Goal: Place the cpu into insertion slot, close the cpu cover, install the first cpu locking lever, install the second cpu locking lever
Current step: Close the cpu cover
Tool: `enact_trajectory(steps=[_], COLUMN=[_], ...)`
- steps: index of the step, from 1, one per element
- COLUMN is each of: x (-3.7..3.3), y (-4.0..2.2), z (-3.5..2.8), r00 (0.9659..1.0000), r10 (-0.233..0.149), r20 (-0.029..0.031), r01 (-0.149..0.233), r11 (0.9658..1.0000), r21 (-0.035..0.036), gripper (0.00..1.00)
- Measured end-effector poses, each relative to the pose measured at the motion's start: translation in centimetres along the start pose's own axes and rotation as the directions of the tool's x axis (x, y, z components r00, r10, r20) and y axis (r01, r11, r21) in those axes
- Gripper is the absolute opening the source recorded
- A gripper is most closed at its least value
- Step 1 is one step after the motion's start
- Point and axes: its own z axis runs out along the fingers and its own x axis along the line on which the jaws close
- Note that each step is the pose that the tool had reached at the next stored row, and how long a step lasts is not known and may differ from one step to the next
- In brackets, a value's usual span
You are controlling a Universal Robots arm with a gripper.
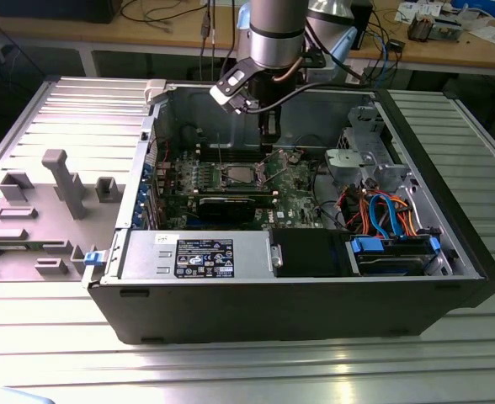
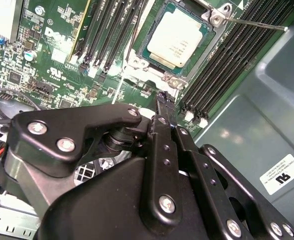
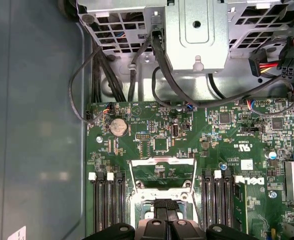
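Note:
The cpu (image 2: pixel 177 37), with its silver-grey top, lies flat in the insertion slot (image 2: pixel 146 52) on the green board. In the exterior view the cpu (image 1: pixel 235 176) shows at the board's middle. The cpu cover (image 3: pixel 162 161), a thin silver frame, stands raised beside the slot, and the board shows through its window. A thin locking lever (image 2: pixel 252 23) sticks out free at the slot's far corner. My gripper (image 2: pixel 165 100) hangs just above the cover's edge with its black fingers together and nothing seen between them. In the exterior view the gripper (image 1: pixel 268 135) is above and to the right of the slot.
Black memory slots (image 3: pixel 107 200) flank the socket on both sides. A metal drive cage (image 3: pixel 197 30) and bundled cables (image 1: pixel 382 210) fill the case's right part in the exterior view. The power supply (image 1: pixel 197 252) sits at the front. A grey fixture tray (image 1: pixel 62 185) lies outside the case.

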Motion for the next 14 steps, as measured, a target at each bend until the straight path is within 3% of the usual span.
enact_trajectory(steps=[14], x=[0.01], y=[0.48], z=[0.02], r00=[1.0000], r10=[0.000], r20=[0.0000], r01=[0.000], r11=[1.0000], r21=[-0.0001], gripper=[0.11])
